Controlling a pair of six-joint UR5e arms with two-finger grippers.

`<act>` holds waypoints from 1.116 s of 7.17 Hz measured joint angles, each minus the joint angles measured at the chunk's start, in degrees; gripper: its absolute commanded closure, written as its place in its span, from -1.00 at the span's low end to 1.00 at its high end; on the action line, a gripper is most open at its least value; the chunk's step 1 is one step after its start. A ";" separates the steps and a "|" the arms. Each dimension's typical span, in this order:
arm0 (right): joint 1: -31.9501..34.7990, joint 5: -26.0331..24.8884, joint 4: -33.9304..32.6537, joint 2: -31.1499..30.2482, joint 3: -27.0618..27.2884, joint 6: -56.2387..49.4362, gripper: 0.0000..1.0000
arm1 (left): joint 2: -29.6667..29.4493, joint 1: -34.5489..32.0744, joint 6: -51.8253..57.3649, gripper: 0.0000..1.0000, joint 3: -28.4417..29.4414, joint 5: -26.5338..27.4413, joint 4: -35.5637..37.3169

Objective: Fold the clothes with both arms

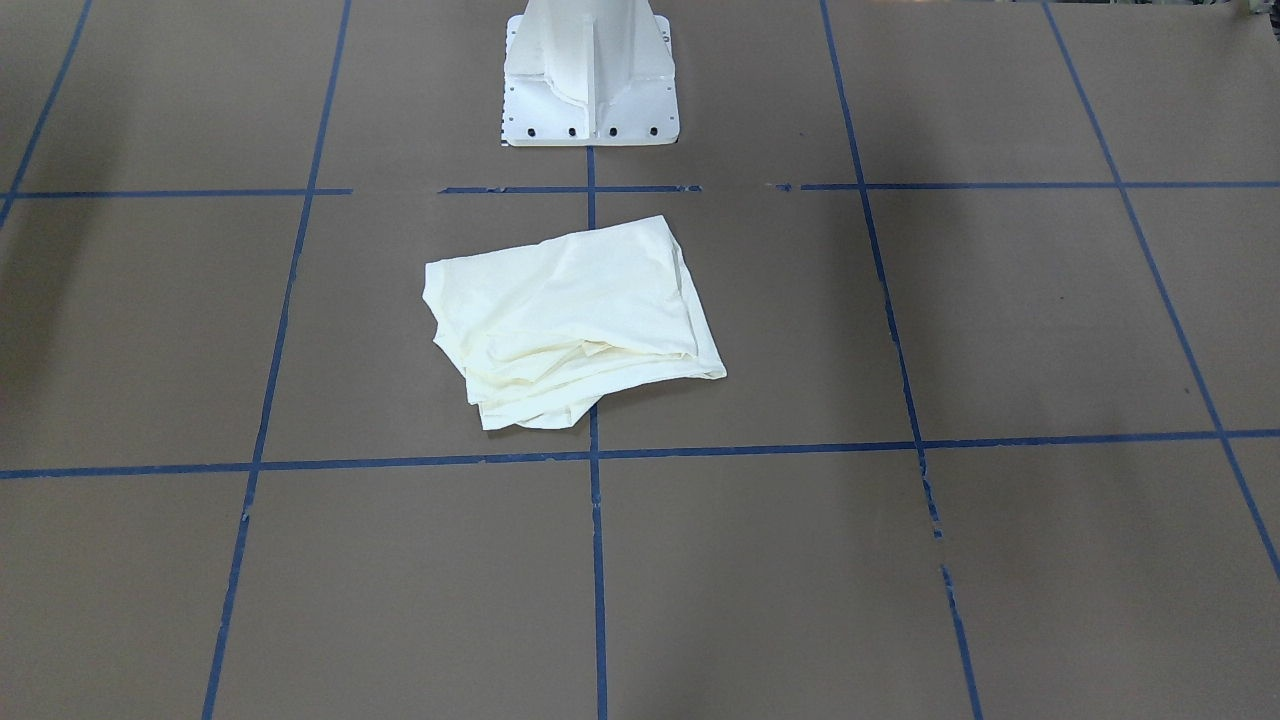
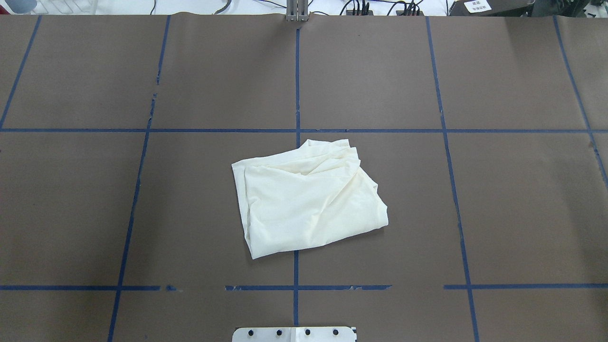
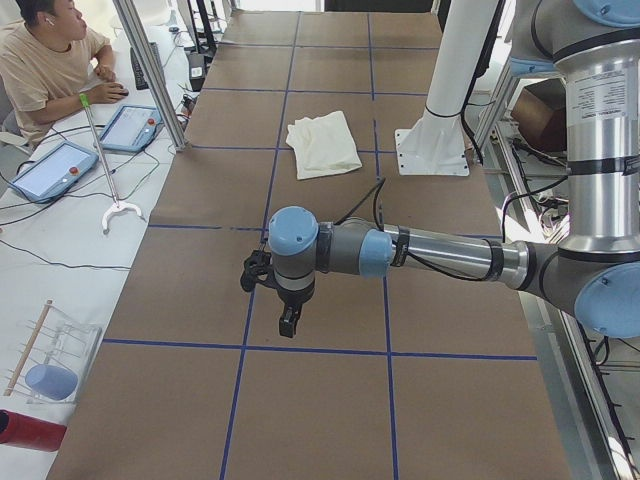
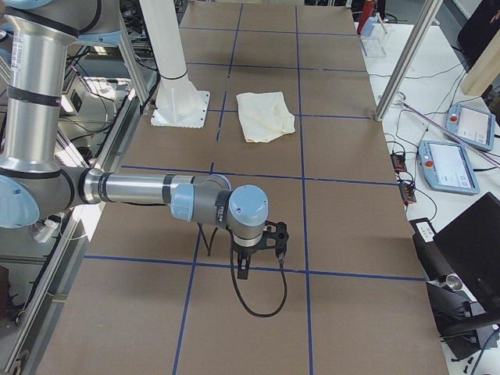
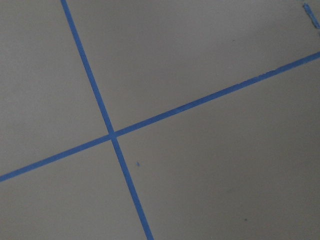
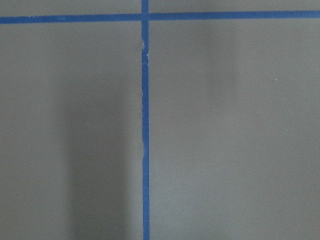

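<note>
The clothes lie as one cream bundle, folded over with only plain cream showing, in the middle of the brown table in front of the base; they also show in the front-facing view and both side views. Neither gripper touches them. My left gripper hangs over bare table far toward the left end, seen only in the left side view, so I cannot tell its state. My right gripper hangs likewise toward the right end, state unclear. Both wrist views show only table and blue tape.
The white base pedestal stands just behind the clothes. Blue tape lines divide the table into squares. A seated person and tablets are beside the table's far side; metal posts stand at its edge.
</note>
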 measured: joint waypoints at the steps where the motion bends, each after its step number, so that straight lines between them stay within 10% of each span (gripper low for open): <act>1: 0.42 -1.09 -0.92 0.71 -0.07 -0.29 -1.00 | 0.55 -2.13 1.92 -1.00 0.10 -0.13 1.56; 8: 0.62 -1.52 -1.03 0.84 -0.30 -0.36 -1.00 | 1.01 -4.03 4.17 -1.00 -0.22 0.00 2.30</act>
